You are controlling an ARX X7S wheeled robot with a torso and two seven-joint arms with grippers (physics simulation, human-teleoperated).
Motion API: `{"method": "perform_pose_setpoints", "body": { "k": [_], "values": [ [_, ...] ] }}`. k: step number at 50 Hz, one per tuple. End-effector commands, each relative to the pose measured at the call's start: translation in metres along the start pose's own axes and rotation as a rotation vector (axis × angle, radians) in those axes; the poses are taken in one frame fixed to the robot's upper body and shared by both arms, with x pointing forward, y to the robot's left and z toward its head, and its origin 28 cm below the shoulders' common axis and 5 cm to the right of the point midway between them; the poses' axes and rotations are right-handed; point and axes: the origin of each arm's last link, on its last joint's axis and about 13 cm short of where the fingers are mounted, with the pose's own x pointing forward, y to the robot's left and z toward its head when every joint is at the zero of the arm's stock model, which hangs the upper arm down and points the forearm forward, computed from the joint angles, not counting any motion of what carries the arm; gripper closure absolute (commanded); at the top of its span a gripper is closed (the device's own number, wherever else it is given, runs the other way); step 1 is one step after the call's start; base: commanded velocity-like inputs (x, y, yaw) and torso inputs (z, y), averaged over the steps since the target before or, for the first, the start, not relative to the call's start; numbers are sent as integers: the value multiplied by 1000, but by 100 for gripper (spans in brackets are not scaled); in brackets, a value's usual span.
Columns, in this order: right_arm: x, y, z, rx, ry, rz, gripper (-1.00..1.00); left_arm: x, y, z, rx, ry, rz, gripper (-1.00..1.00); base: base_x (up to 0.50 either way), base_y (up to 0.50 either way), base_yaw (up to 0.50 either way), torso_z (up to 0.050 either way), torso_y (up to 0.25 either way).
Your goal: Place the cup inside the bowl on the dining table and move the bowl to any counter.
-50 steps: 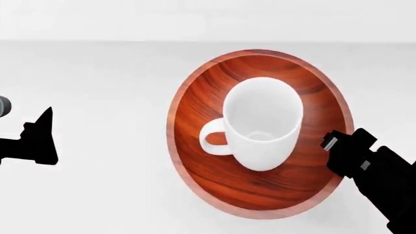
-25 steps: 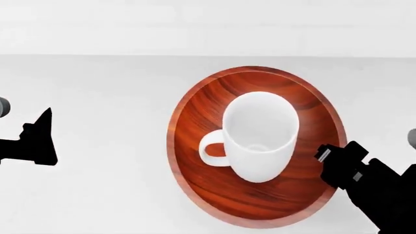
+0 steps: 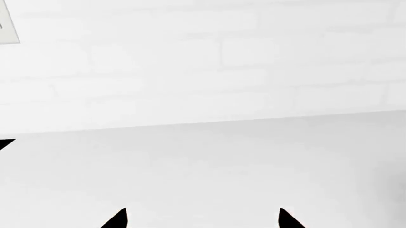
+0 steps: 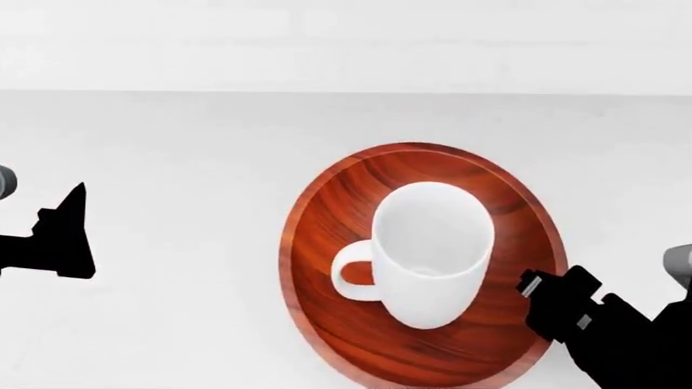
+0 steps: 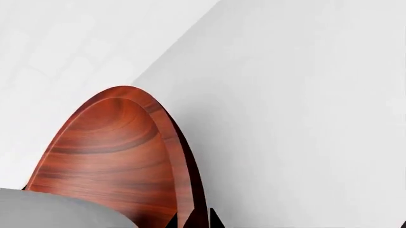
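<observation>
The white cup (image 4: 433, 251) stands upright inside the reddish-brown wooden bowl (image 4: 324, 324), its handle toward the left of the head view. My right gripper (image 4: 546, 296) is shut on the bowl's right rim. In the right wrist view its fingertips (image 5: 216, 219) straddle the bowl's rim (image 5: 180, 156), one inside and one outside, and the cup (image 5: 57, 211) shows as a grey shape. My left gripper (image 4: 67, 235) hangs open over the pale counter (image 4: 162, 162), its gripper (image 3: 201, 218) with nothing between its tips. The dining table is out of view.
A white brick backsplash (image 4: 324, 40) runs along the far edge of the counter (image 3: 203, 166). A pale wall plate (image 3: 6, 28) sits on the backsplash in the left wrist view.
The bowl with the cup in it has moved down the head view, toward me, together with my right gripper. The left arm has stayed put.
</observation>
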Motion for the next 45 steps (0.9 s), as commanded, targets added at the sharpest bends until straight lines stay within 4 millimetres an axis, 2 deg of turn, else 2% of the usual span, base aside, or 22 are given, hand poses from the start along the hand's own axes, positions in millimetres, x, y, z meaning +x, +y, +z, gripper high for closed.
{"method": "perform_pose_setpoints", "body": {
  "k": [1, 11, 12, 33, 40, 45],
  "values": [
    [1, 1, 0, 15, -3, 22, 100, 2, 1, 1, -11, -27, 2, -100, 0, 0, 0, 0, 0],
    [-1, 5, 4, -1, -11, 17, 100, 2, 1, -2, -15, -23, 3, -100, 0, 0, 0, 0, 0],
    [-1, 5, 4, -4, -13, 21, -100, 2, 0, -2, -15, -23, 3, -100, 0, 0, 0, 0, 0],
    [-12, 13, 17, -28, -94, 42, -100, 2, -1, 0, -10, -27, -1, -100, 0, 0, 0, 0, 0],
    [-16, 21, 21, -122, -124, 29, -100, 1, -1, 2, -11, -31, -1, -100, 0, 0, 0, 0, 0],
    [-24, 31, 27, -311, -148, 17, -100, 2, 0, 5, -12, -37, 0, -100, 0, 0, 0, 0, 0]
  ]
}}
